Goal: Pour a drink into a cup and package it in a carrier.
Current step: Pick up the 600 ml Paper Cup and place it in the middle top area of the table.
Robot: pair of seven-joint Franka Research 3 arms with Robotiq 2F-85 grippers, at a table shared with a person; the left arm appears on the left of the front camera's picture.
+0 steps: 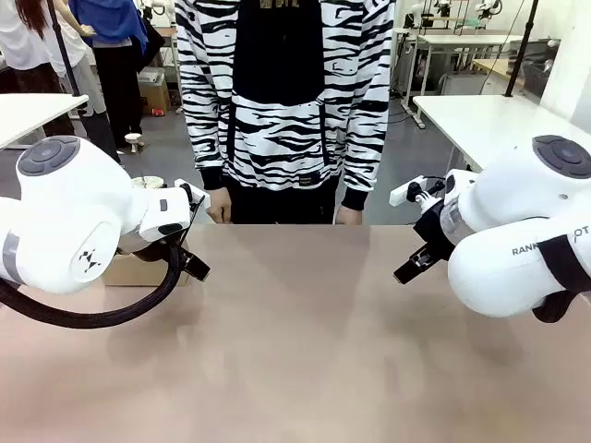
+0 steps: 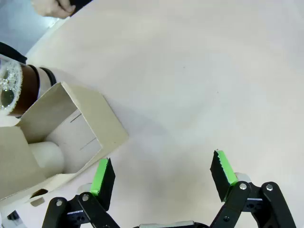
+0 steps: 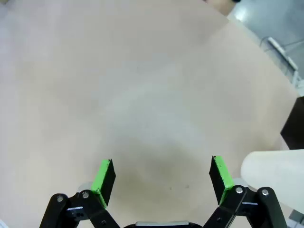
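- The carrier [image 2: 71, 126] lies at about 10 o'clock from my left gripper [image 2: 161, 159], just beside its left finger [image 2: 102, 178] and not touching it. It is open on the side facing me.
- A white rounded thing [image 2: 46, 156] sits inside the carrier, and I cannot tell what it is.
- Past the carrier, still toward 10 o'clock, stands the jug [image 2: 21, 88]. The dark brown drink [image 2: 31, 81] shows through its wall, with foam on top.
- My left gripper hangs over the bare table [image 2: 199, 71] with its jaws spread wide. It holds and touches nothing.
- What looks like the cup [image 3: 273, 173] lies at about 4 o'clock from my right gripper [image 3: 161, 161], close by its right finger [image 3: 219, 176].
- My right gripper is also spread wide over bare table, with nothing between the pads.
- From the front, both grippers point inward and down, well apart from each other. A person [image 1: 282, 101] stands at 12 o'clock, across the table.
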